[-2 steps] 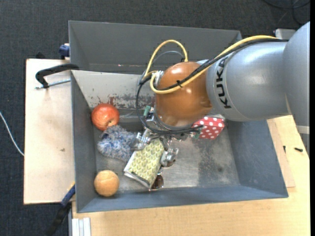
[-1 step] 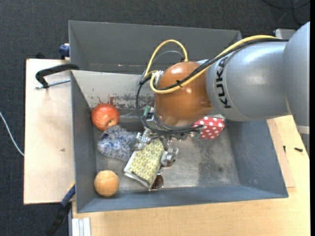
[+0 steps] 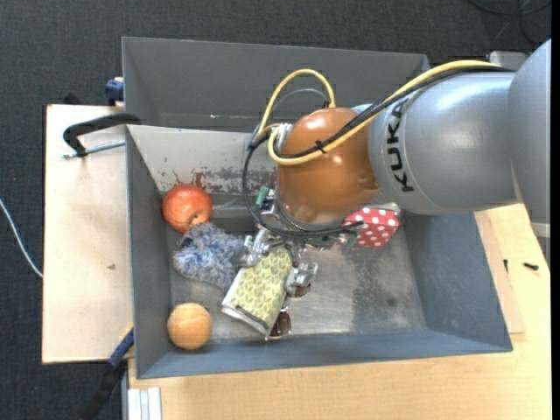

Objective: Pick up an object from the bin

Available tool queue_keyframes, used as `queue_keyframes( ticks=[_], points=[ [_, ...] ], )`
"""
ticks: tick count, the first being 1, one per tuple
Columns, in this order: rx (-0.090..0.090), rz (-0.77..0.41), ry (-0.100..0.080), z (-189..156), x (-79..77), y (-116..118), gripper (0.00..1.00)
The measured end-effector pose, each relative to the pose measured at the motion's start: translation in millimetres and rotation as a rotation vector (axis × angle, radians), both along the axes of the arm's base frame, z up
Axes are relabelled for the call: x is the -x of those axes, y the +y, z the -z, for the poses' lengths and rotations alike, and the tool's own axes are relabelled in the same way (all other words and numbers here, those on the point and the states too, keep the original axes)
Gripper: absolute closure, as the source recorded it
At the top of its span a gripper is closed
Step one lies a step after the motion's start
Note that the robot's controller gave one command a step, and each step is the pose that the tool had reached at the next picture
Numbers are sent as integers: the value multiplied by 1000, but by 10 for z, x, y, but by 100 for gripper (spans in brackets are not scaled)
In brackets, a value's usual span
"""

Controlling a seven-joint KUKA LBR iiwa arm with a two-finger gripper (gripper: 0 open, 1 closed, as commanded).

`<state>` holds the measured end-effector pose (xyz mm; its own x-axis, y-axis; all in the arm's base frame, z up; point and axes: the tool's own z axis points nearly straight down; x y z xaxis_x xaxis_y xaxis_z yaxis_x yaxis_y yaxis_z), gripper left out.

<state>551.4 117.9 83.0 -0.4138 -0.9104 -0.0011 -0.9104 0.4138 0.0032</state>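
My gripper [image 3: 280, 262] hangs under the orange cover, low over the middle of the bin floor. Its two metal fingertips [image 3: 256, 247] stand apart, one on each side of the upper end of a green patterned packet [image 3: 256, 294]. The packet lies flat and slanted toward the front wall. Just left of the fingers lies a crumpled blue-and-white cloth [image 3: 206, 256]. A small dark thing [image 3: 280, 323] peeks out by the packet's lower corner.
A red apple [image 3: 186, 207] sits at the left wall behind the cloth. An orange [image 3: 189, 325] lies in the front left corner. A red, white-dotted thing [image 3: 378, 226] shows right of the cover. The arm covers the bin's upper right.
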Motion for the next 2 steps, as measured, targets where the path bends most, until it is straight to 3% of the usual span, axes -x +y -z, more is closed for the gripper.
queue_keyframes(
  ticks=[2],
  points=[
    [-2, 1, -7, -317, -15, 15, 100]
  ],
)
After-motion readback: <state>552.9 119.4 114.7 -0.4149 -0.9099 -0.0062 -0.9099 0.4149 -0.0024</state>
